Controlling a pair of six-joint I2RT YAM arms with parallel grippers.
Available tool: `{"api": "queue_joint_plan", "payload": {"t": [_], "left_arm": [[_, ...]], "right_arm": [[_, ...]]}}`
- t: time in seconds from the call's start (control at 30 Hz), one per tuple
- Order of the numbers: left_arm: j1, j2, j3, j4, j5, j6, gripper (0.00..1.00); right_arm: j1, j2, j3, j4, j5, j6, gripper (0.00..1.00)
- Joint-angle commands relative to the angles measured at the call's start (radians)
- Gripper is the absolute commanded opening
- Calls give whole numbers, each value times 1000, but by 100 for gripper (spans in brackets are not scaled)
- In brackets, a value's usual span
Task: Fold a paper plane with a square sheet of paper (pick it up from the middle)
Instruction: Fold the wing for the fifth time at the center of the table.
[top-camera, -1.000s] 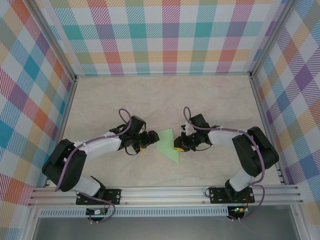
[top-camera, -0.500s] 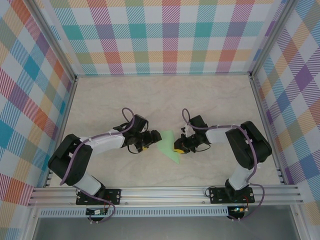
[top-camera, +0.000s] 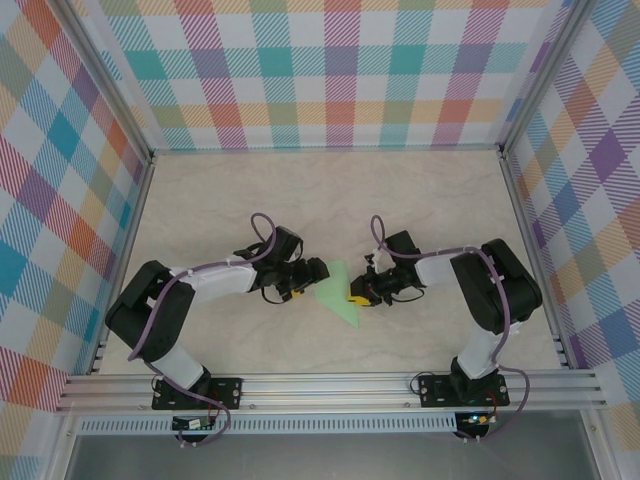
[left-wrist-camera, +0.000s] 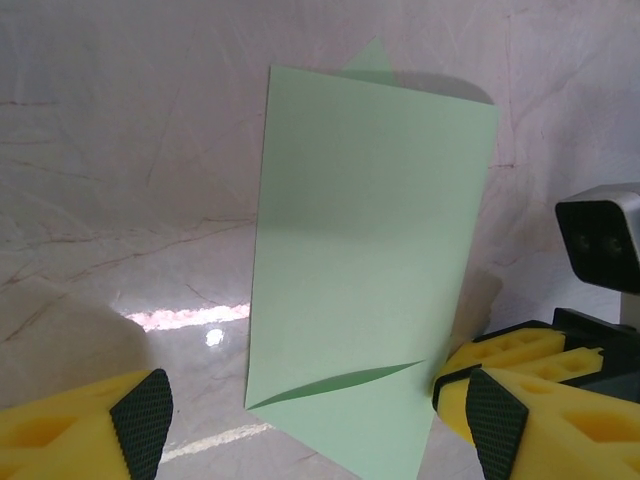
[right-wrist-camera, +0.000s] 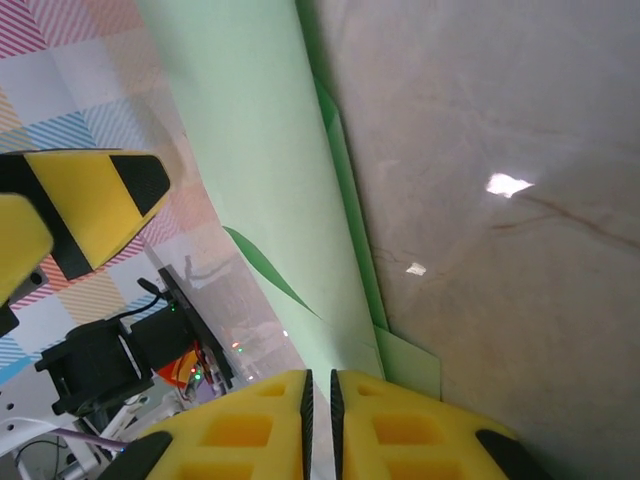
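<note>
- Mid-fold, by the look of it: the sheet of paper (top-camera: 338, 292) sits at the centre of the table (top-camera: 430, 200) between both arms, one flap lifted off the surface.
- The right gripper (top-camera: 357, 296) has its fingers pressed together at the sheet's right edge near the crease.
- The left gripper (top-camera: 318, 271) is spread wide just beside the left edge, holding nothing.
- Next move, I judge: the left gripper should press the raised flap flat along the crease while the right one anchors the sheet, since thin paper could slip.

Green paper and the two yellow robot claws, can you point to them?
pale green folded paper sheet (left-wrist-camera: 370, 230), left wrist view, middle of its flat face.
left gripper (left-wrist-camera: 318, 425), left wrist view, midway between its open fingertips.
right gripper (right-wrist-camera: 319, 410), right wrist view, between its shut fingers.
</note>
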Motion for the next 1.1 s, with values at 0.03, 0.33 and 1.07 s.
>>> {"api": "queue_joint_plan", "payload": {"t": [0.03, 0.33, 1.07], "left_arm": [[-20, 21, 32, -3, -2, -6, 79], [-28, 48, 53, -5, 0, -6, 79], [-32, 69, 59, 28, 38, -11, 76]], "right_arm": [[1, -82, 16, -55, 44, -54, 18], [8, -21, 58, -79, 63, -55, 18], [14, 56, 64, -216, 254, -115, 15]]}}
